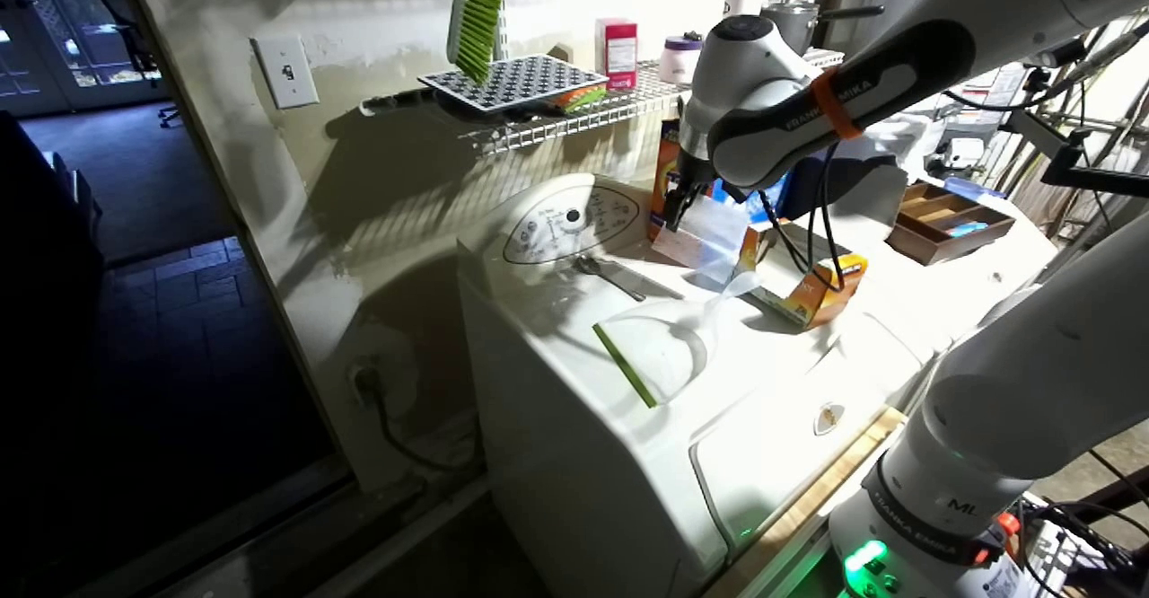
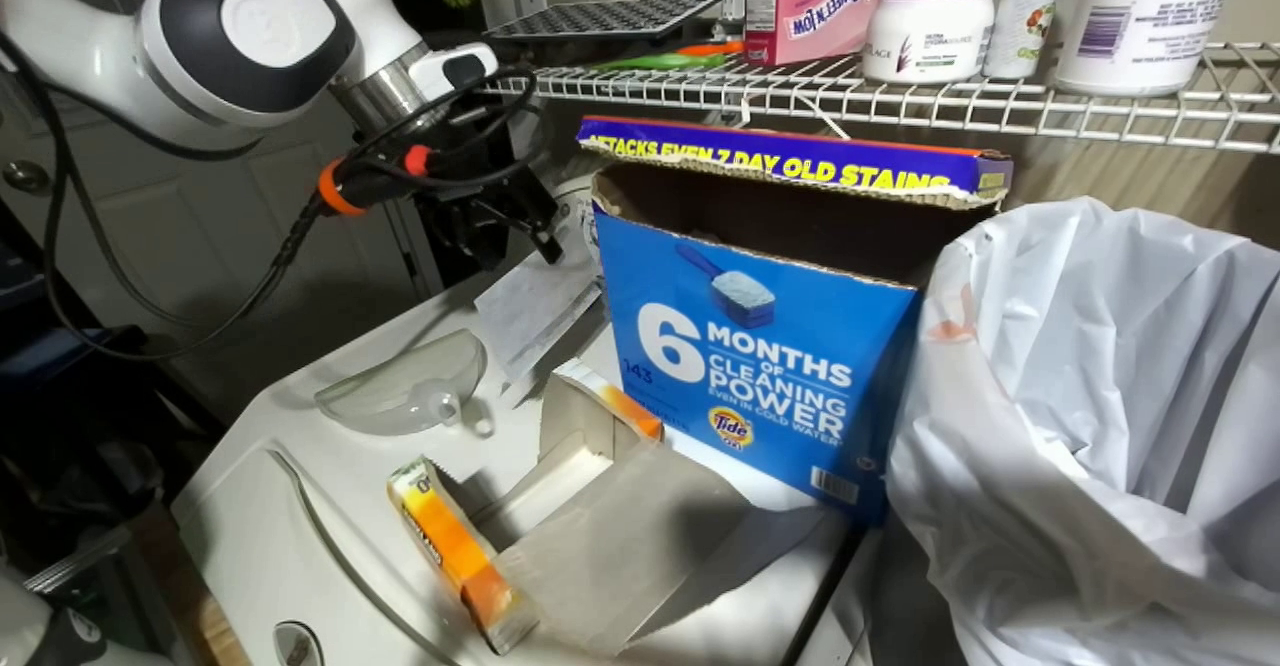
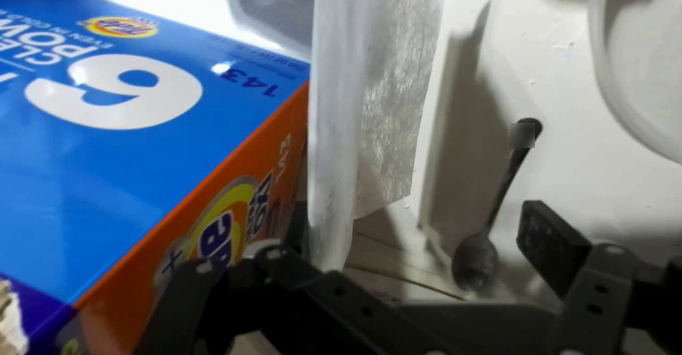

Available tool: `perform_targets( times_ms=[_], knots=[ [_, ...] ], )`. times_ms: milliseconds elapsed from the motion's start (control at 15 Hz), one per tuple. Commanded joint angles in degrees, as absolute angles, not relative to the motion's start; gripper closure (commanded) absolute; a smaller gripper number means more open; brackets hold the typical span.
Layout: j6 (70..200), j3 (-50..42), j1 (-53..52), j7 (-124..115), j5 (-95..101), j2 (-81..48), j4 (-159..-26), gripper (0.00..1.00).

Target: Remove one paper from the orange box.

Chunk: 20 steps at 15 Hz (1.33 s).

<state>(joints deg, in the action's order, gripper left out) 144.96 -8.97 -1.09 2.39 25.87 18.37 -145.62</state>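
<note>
The orange box stands upright on the white washer, its orange side [image 1: 664,180] and blue panel [image 2: 640,256] showing; its torn top is open. In the wrist view its orange side [image 3: 240,200] is at left. A limp pale sheet of paper [image 2: 535,306] is beside the box, below my gripper [image 2: 520,241]. The paper also shows in an exterior view [image 1: 709,225]. In the wrist view the paper [image 3: 335,110] stands nearly edge-on by the left finger, with a flatter part behind; I cannot tell whether they touch. My gripper [image 3: 421,248] is open, its fingers wide apart with nothing between them.
A low torn orange-yellow carton [image 1: 830,288] lies in front of the box. A clear dustpan [image 1: 660,347] and a spoon [image 1: 615,277] lie on the washer [image 1: 574,427]. A wire shelf [image 2: 820,96] runs above; a white bag [image 2: 1060,426] stands beside the box.
</note>
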Motion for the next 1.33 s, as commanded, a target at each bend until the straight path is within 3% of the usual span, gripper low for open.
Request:
perform_targets(
  times_ms=[0, 333, 1267],
  knots=[
    [135.15, -13.22, -4.35, 17.74, 10.13, 19.36, -142.84, 0.0],
    [113.79, -13.12, -0.61, 22.14, 0.59, 17.52, -134.95, 0.0],
    [80.09, -15.25, 4.85, 23.67, -11.81, 11.56, -121.23, 0.0]
  ],
)
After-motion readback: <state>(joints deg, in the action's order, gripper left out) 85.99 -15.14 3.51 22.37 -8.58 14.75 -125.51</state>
